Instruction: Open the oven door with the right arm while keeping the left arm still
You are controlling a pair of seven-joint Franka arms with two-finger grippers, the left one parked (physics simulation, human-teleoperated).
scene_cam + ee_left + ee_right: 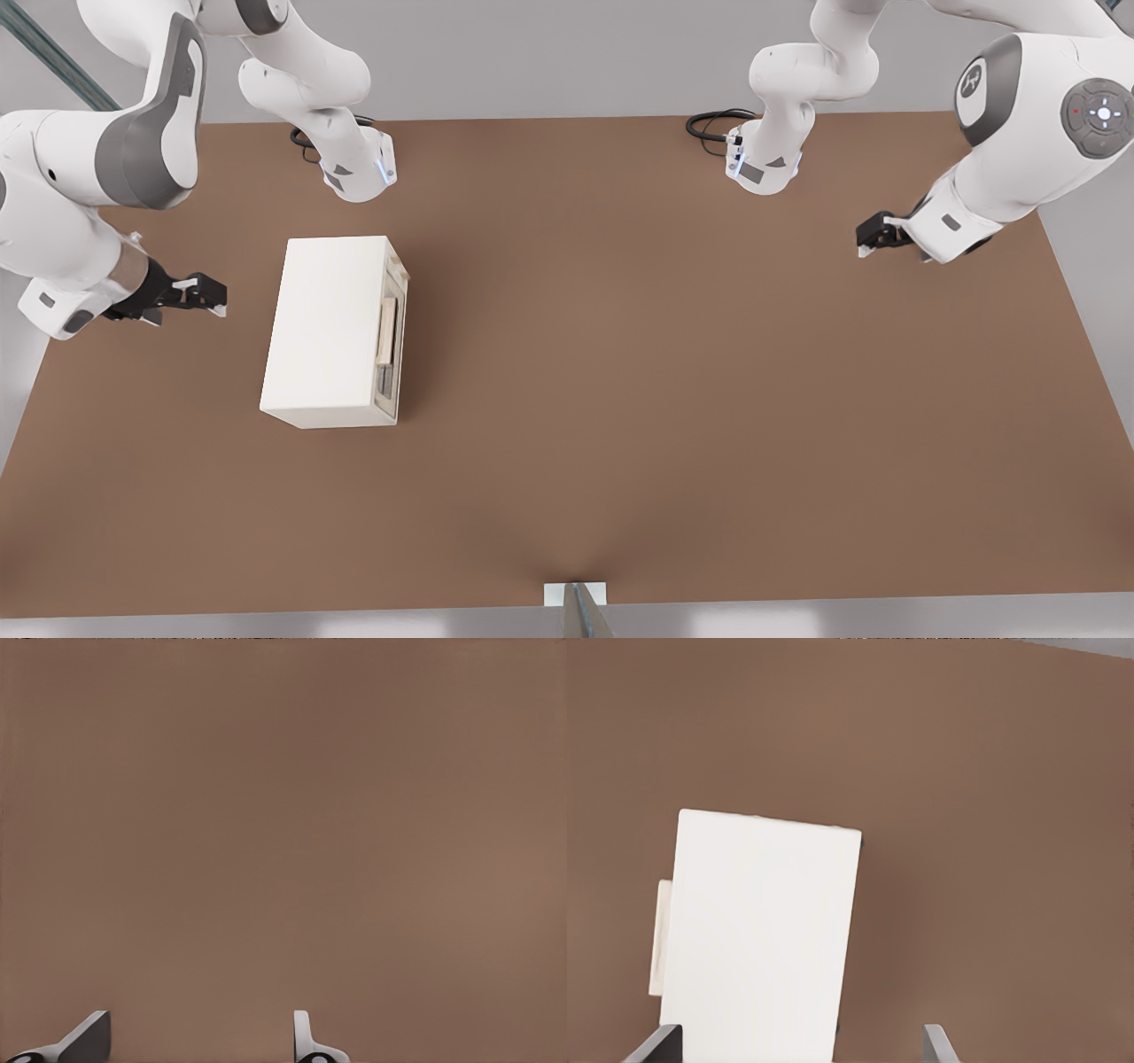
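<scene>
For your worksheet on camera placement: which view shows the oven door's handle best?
The front view: the handle lies on the shut oven door. The right wrist view, behind the open gripper, shows only a sliver; the left none.

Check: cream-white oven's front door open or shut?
Shut: the glass-windowed oven door lies flush against the cream body, tan bar handle untouched. Open gripper hovers behind the oven.

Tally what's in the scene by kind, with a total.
Robot arms: 2, right arm and left arm
Grippers: 2, the working gripper open beside the oven's back, the parked one
Ovens: 1, cream oven, oven door shut
Tables: 1, brown table
Total: 6
</scene>
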